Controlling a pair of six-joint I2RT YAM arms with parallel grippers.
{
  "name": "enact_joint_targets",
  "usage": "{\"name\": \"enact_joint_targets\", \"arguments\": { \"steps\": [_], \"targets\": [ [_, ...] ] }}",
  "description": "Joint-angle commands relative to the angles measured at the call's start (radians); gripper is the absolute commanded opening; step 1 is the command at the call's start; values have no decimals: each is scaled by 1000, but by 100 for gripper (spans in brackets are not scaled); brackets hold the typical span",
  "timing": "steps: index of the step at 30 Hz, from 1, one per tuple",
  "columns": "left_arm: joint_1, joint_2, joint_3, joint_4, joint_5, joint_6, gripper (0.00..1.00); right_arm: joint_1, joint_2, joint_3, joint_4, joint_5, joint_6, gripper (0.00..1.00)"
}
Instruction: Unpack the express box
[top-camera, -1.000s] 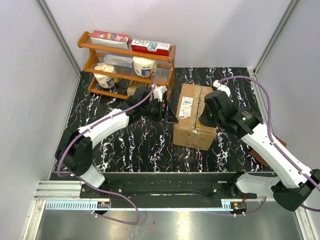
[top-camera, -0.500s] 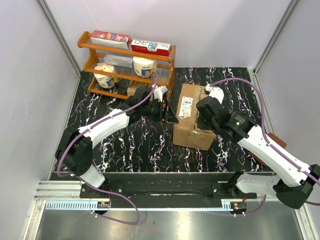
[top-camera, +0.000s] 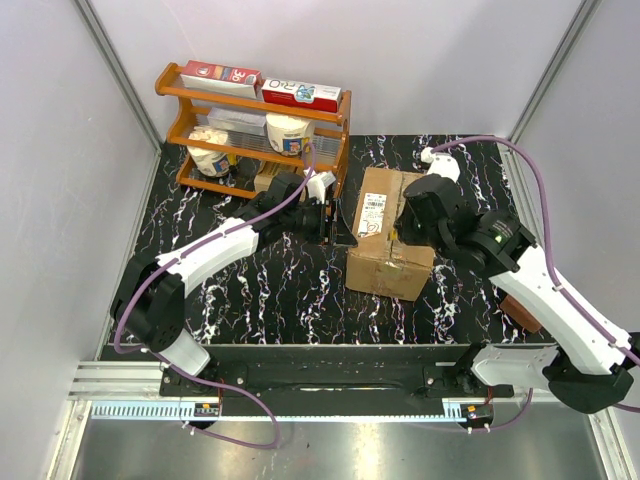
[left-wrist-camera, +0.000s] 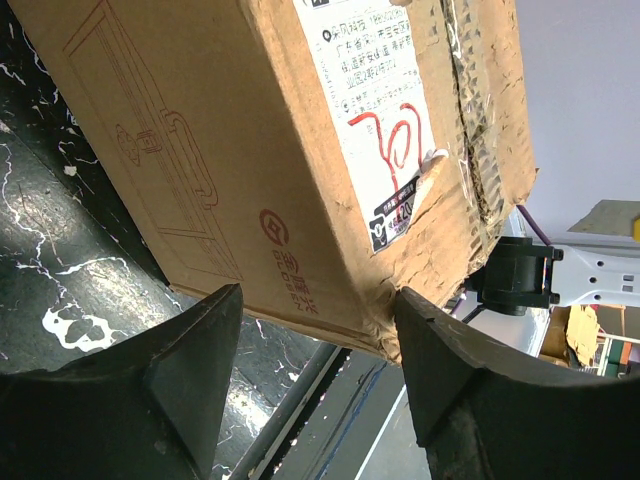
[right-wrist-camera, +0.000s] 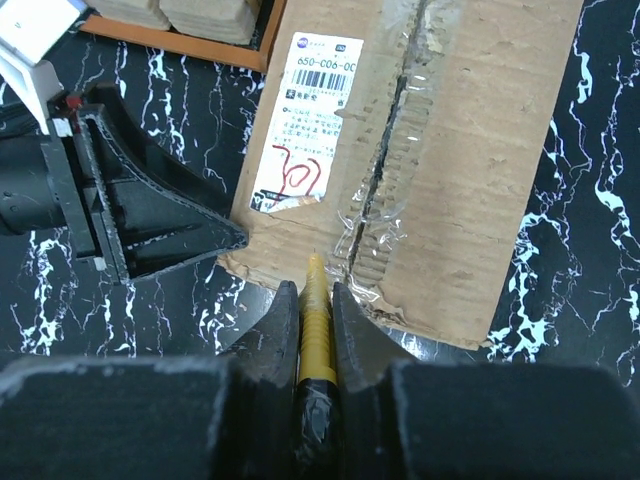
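Observation:
The express box (top-camera: 390, 232) lies on the black marbled table, brown and worn, with a white label (right-wrist-camera: 305, 120) and a taped, torn top seam (right-wrist-camera: 390, 130). My right gripper (right-wrist-camera: 312, 292) hangs over the box's near end, shut on a yellow cutter (right-wrist-camera: 316, 330) whose tip sits just left of the seam. From above, the right gripper (top-camera: 410, 225) is over the box top. My left gripper (left-wrist-camera: 310, 300) is open at the box's left side (left-wrist-camera: 200, 120). One of its fingers (left-wrist-camera: 440, 360) touches the torn lower corner; the other stands apart. From above, the left gripper (top-camera: 335, 225) is against the box's left wall.
An orange wooden rack (top-camera: 255, 130) stands at the back left, holding red-and-white boxes, tubs and small cartons, close behind the left gripper. Its base (right-wrist-camera: 180, 35) lies near the box's far corner. White walls close in the table on three sides.
The right wrist swung left over the box, then back toward its far right part, still holding the cutter. The left arm and the box have stayed put.

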Motion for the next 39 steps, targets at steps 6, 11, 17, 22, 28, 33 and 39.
{"name": "enact_joint_targets", "arguments": {
  "steps": [6,11,17,22,28,33,39],
  "targets": [
    [-3,-16,-8,-2,-30,24,64,10,24,-49,-9,64,42,0],
    [-3,-23,-11,-9,-43,34,58,9,42,-93,-6,62,49,0],
    [-3,-20,-12,-15,-47,39,55,10,59,-127,-12,78,55,0],
    [-5,-20,-11,-19,-46,42,54,10,68,-126,-35,160,44,0],
    [-3,-22,-9,-28,-50,50,54,10,76,-144,0,236,27,0],
    [-3,-22,-8,-33,-52,53,54,9,77,-142,57,295,10,0],
    [-5,-23,-6,-33,-52,53,54,7,100,-115,99,247,-7,0]
  ]
}}
